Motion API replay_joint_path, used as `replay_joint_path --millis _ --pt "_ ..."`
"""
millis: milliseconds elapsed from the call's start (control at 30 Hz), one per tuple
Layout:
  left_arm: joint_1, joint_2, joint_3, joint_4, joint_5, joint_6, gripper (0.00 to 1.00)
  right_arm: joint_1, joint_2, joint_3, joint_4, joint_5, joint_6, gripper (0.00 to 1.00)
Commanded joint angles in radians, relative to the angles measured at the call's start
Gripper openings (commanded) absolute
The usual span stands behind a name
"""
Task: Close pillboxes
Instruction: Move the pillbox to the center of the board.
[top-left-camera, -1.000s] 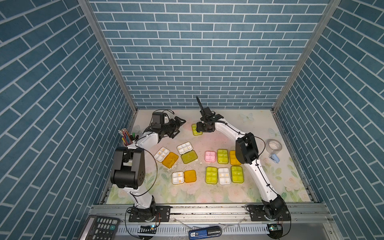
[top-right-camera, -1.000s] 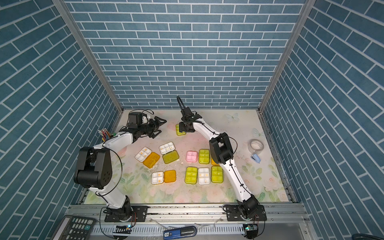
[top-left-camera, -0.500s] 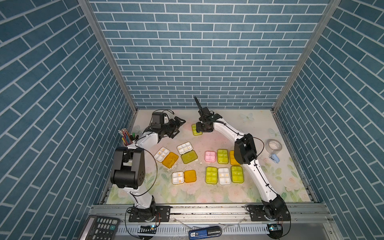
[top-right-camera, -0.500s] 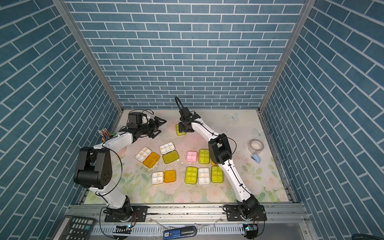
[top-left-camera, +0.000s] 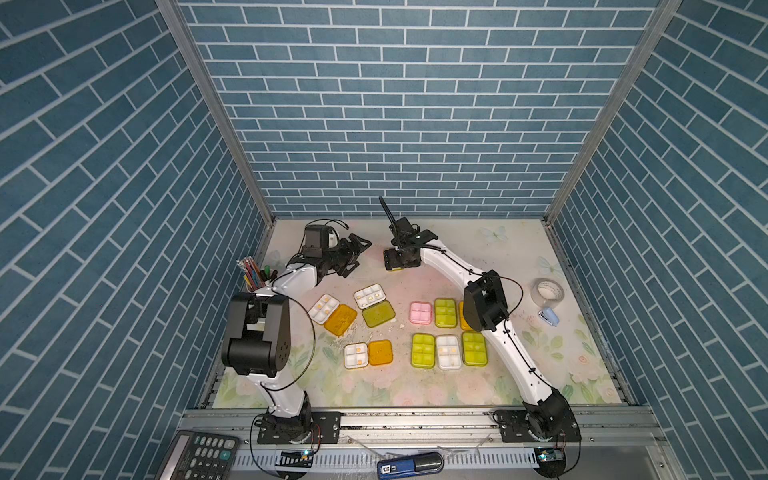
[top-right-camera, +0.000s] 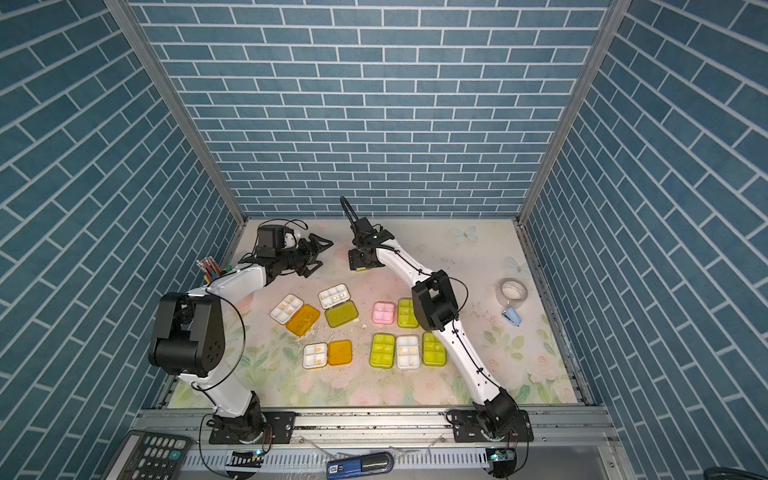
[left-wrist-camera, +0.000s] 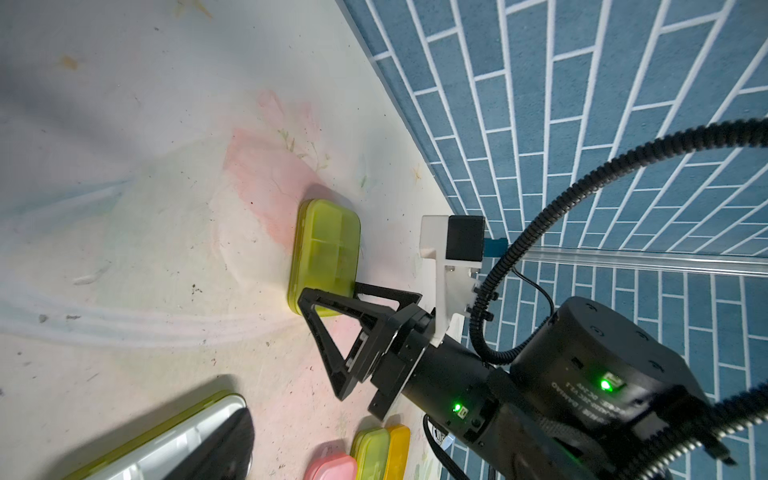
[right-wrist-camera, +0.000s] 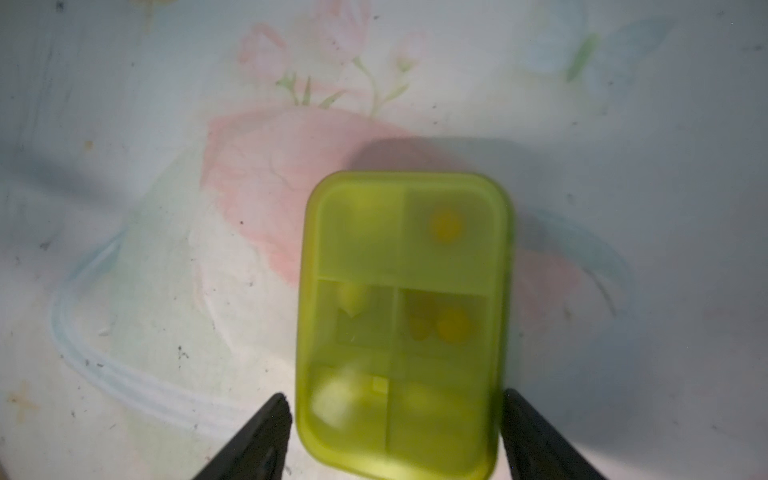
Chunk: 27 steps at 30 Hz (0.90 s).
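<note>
Blue brick walls box in a flowered mat. At its far side the right gripper straddles a closed yellow-green pillbox, jaws apart, so it lies unheld. The left gripper, also spread and empty, hovers near three open pillboxes, probably its next job.

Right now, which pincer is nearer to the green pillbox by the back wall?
Right. The right pincer straddles the green pillbox, jaws open on either side of it. The left pincer hangs off to one side, well apart from it.
</note>
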<state>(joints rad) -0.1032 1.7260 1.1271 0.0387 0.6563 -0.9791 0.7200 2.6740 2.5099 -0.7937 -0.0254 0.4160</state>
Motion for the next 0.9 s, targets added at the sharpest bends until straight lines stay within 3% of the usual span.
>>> replay_joint_path --millis 0,300,533,867 --pt "0.003 0.009 0.008 0.002 0.008 0.011 0.93 0.012 0.046 0.025 -0.042 0.047 -0.06 0.81" --pt "0.003 0.015 0.003 0.014 0.008 0.002 0.93 0.017 0.104 0.092 -0.104 0.183 -0.051 0.77" --pt "0.003 0.019 0.002 0.017 0.009 0.0 0.93 0.018 0.087 0.077 -0.091 0.191 -0.055 0.7" --pt "0.003 0.016 -0.001 0.036 0.016 -0.009 0.93 0.018 -0.182 -0.34 0.123 0.139 -0.059 0.69"
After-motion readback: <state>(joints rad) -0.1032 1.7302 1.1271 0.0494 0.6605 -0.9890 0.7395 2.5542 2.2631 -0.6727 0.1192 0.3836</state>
